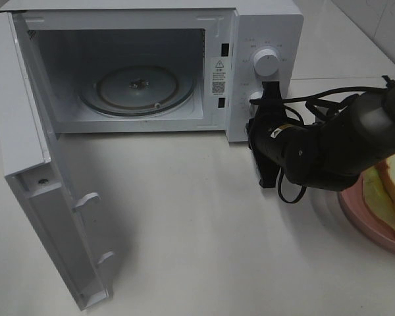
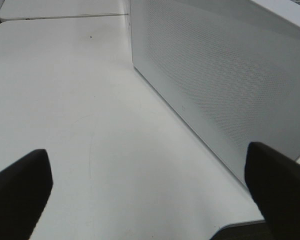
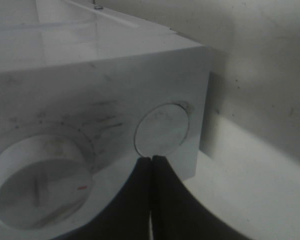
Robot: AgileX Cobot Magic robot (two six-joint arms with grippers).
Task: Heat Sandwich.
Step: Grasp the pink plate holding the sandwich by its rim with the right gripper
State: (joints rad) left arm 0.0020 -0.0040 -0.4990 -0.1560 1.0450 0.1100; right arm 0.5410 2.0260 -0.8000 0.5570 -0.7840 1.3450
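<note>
The sandwich (image 1: 394,187), white bread with a pale filling, lies on a pink plate (image 1: 365,220) at the right edge of the table, partly behind my right arm. The white microwave (image 1: 263,26) stands open with a bare glass turntable (image 1: 138,89) inside. My right gripper (image 1: 261,100) is shut, and its tips (image 3: 151,162) sit at the lower rim of the round button (image 3: 161,129) on the control panel, beside the timer knob (image 3: 40,185). Nothing is held in it. My left gripper (image 2: 150,200) is open and empty over the table, next to the grey outer face of the open microwave door.
The microwave door (image 1: 46,217) swings out to the front left and stands over that side of the table. The upper knob (image 1: 266,63) sits above the right gripper. Black cables (image 1: 316,105) trail from the right arm.
</note>
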